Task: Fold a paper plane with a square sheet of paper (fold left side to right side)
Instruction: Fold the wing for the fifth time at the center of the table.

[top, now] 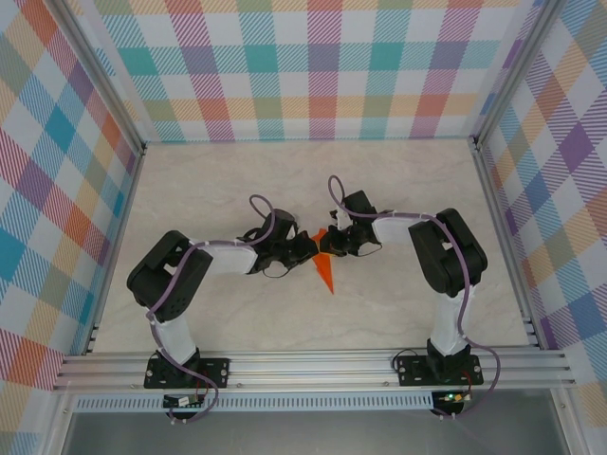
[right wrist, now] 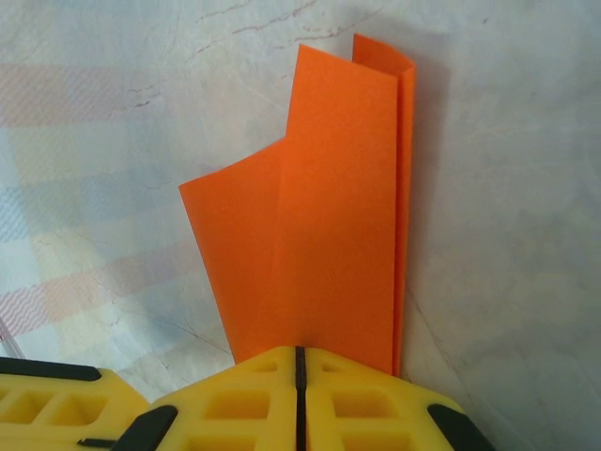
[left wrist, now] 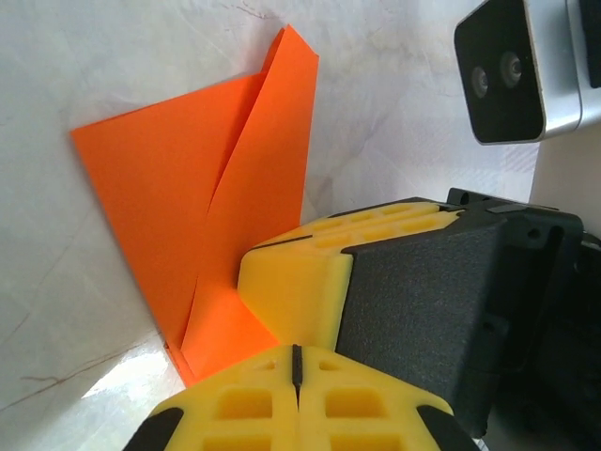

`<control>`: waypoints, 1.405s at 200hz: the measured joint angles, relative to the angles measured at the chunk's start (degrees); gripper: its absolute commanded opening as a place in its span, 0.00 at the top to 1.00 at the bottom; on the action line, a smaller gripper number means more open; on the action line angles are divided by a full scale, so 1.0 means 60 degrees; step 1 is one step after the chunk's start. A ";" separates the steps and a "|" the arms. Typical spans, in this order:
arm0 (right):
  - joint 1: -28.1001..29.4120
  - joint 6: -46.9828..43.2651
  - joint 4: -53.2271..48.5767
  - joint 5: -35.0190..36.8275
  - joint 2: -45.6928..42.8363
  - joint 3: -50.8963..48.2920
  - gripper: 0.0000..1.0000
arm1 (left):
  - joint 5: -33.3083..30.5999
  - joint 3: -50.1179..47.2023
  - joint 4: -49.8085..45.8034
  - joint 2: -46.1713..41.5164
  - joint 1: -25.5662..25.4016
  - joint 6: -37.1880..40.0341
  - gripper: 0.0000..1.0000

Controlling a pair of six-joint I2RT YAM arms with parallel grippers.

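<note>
My left fingers (left wrist: 297, 376) were pressed fully together, the yellow pads meeting along one dark seam. The lower edge of the orange paper (left wrist: 216, 216) ran right up to their tips, but I could not tell whether any of it was caught between them. My right fingers (right wrist: 300, 368) were closed as well, and the paper came straight out of their seam, so I had it pinched there by one end.

The paper was already creased. From my right wrist it was a long doubled strip with a looser flap bowing out to one side, and the far end showed two layers slightly out of line. From my left wrist a slanted fold line crossed it, and its far corner came to a point.

From above, the paper lay at the middle of the tabletop (top: 237, 180), between my two wrists, with a narrow tip pointing toward the near edge. My right fingers were just beside my left, almost touching. Bare tabletop lay open on every side, and the checked walls (top: 313, 66) stood well apart.
</note>
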 measured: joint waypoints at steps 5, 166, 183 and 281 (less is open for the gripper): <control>0.0000 0.0000 0.0004 0.0022 0.0000 0.0000 0.91 | 0.0000 0.0025 0.0000 0.0025 0.0000 -0.0004 1.00; -0.0018 -0.0004 -0.0058 0.0157 -0.0004 0.0062 0.91 | -0.0313 0.0138 0.0353 0.0521 0.0025 -0.0259 1.00; -0.0018 -0.0004 -0.0066 0.0178 -0.0004 0.0066 0.91 | -0.0226 0.0244 0.0313 0.0678 0.0062 -0.0255 1.00; -0.0025 0.0004 -0.0291 0.0514 -0.0186 0.0164 0.84 | -0.0375 0.0951 -0.0641 0.1144 -0.0015 0.0095 1.00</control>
